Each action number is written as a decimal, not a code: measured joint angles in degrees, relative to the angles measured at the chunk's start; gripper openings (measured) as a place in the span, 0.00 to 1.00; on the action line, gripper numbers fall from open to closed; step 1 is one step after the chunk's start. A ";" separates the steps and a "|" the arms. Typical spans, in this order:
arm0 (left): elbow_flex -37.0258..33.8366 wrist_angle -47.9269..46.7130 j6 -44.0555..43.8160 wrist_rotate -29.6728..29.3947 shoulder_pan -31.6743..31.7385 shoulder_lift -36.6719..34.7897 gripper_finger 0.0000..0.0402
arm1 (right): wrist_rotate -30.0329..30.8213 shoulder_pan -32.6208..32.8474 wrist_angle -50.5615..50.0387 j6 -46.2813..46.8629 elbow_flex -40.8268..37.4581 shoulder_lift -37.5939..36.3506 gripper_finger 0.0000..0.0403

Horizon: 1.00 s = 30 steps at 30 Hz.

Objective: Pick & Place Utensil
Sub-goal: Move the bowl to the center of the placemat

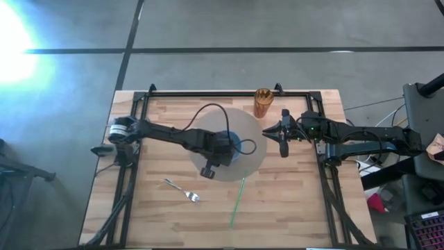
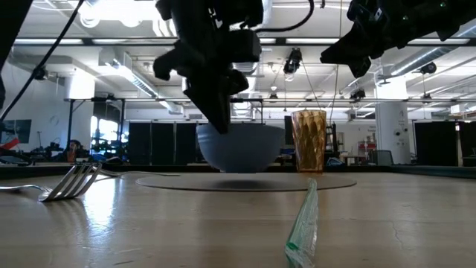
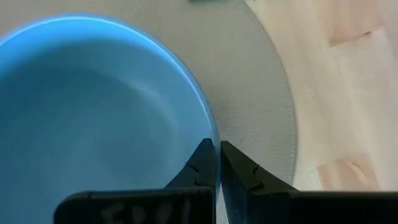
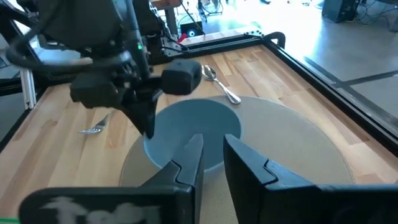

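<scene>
A blue bowl (image 3: 93,124) hangs just above a round grey mat (image 1: 253,156) at mid-table. My left gripper (image 3: 219,163) is over it, shut on its rim, and shows in the right wrist view as my left gripper (image 4: 148,124) pointing down. My right gripper (image 4: 214,155) hovers open above the mat's right part, near the bowl (image 4: 199,124), touching nothing. A fork (image 1: 184,190) lies on the wood near the table's near edge. A spoon (image 4: 221,84) lies on the wood beyond the mat; the left arm hides it in the high view. My left gripper holds the bowl by its rim (image 3: 213,127), one finger (image 3: 200,165) inside the bowl and one (image 3: 245,171) outside. The fingers come from above, pointing down, at the bowl's left, near side. The bowl does not rest on the mat but hangs just above it.
An amber cup (image 1: 262,102) stands upright at the mat's far edge, close to my right gripper (image 1: 276,132). A thin green straw (image 1: 238,200) lies on the wood toward the near edge, right of the fork. A black frame (image 1: 208,92) borders the table.
</scene>
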 joint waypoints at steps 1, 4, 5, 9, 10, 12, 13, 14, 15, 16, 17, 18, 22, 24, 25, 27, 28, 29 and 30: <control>-0.02 0.12 0.14 -0.02 0.01 0.26 0.01 | 0.00 0.00 0.00 0.00 0.00 0.00 0.15; 0.09 0.14 0.16 -0.11 0.03 0.70 0.01 | 0.00 0.01 -0.01 0.00 0.00 0.00 0.16; 0.09 0.20 0.18 -0.07 0.13 0.70 0.02 | -0.01 0.02 -0.02 0.00 0.00 0.00 0.17; 0.06 0.39 0.18 -0.07 0.29 0.70 0.01 | -0.02 0.00 -0.03 0.00 0.00 0.00 0.18; 0.06 0.39 0.20 -0.07 0.31 0.70 0.01 | -0.02 0.00 -0.04 0.00 0.00 0.00 0.19; 0.06 0.54 0.36 -0.09 0.36 0.70 0.01 | -0.02 0.00 -0.04 0.00 0.00 0.00 0.19; 0.06 0.58 0.37 -0.09 0.36 0.70 0.01 | -0.02 0.00 -0.04 0.00 0.00 0.00 0.20; 0.00 0.60 0.37 -0.06 0.34 0.70 0.01 | -0.03 0.02 -0.04 0.00 0.00 0.00 0.20; -0.09 0.58 0.40 -0.02 0.32 0.70 0.02 | -0.03 0.00 -0.06 0.00 0.00 0.00 0.20; -0.13 0.56 0.37 -0.02 0.32 0.70 0.03 | -0.03 0.00 -0.06 0.00 0.00 0.00 0.20; -0.13 0.59 0.39 0.03 0.32 0.70 0.04 | -0.03 0.02 -0.07 0.00 0.00 0.00 0.20; -0.17 0.64 0.37 0.20 0.32 0.70 0.04 | -0.03 0.00 -0.09 0.00 0.00 0.00 0.20; -0.46 0.58 0.42 1.34 0.34 0.70 0.04 | -0.03 0.01 -0.13 0.00 0.00 0.00 0.19; -0.46 0.67 0.44 1.40 0.32 0.70 0.03 | -0.03 0.01 -0.13 0.00 0.00 0.00 0.17; -0.46 0.65 0.44 1.40 0.32 0.68 0.03 | -0.03 0.00 -0.13 0.00 0.00 0.00 0.17; -0.46 0.65 0.38 1.44 0.32 0.68 0.02 | -0.03 0.01 -0.13 0.00 0.00 0.00 0.16; -0.46 0.65 0.33 1.44 0.32 0.68 0.02 | -0.03 0.02 -0.13 0.00 0.00 0.00 0.16; -0.46 0.66 0.31 1.44 0.32 0.68 0.02 | -0.03 0.00 -0.13 0.00 0.00 0.00 0.15; -0.46 0.67 0.31 1.42 0.32 0.68 0.02 | -0.03 0.01 -0.13 0.00 0.00 0.00 0.15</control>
